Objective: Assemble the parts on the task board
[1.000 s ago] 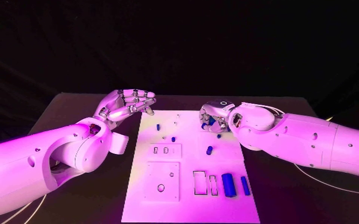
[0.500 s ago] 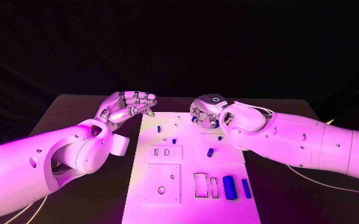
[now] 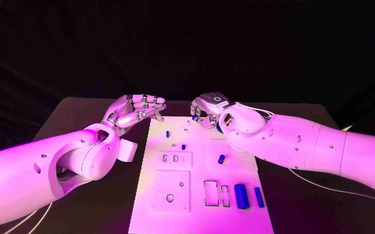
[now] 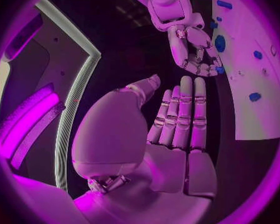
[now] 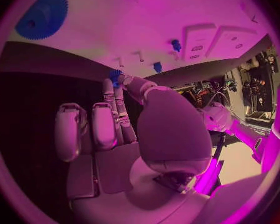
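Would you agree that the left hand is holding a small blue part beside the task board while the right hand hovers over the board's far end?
Not quite: the left hand holds nothing; its palm is bare and its fingers extended, as the left wrist view shows. It is indeed beside the task board, and the right hand is over the board's far end.

A black table fills the lower half of the frame. Behind it, across the whole upper half, hangs a dark backdrop, creased in soft folds. Magenta light washes everything.
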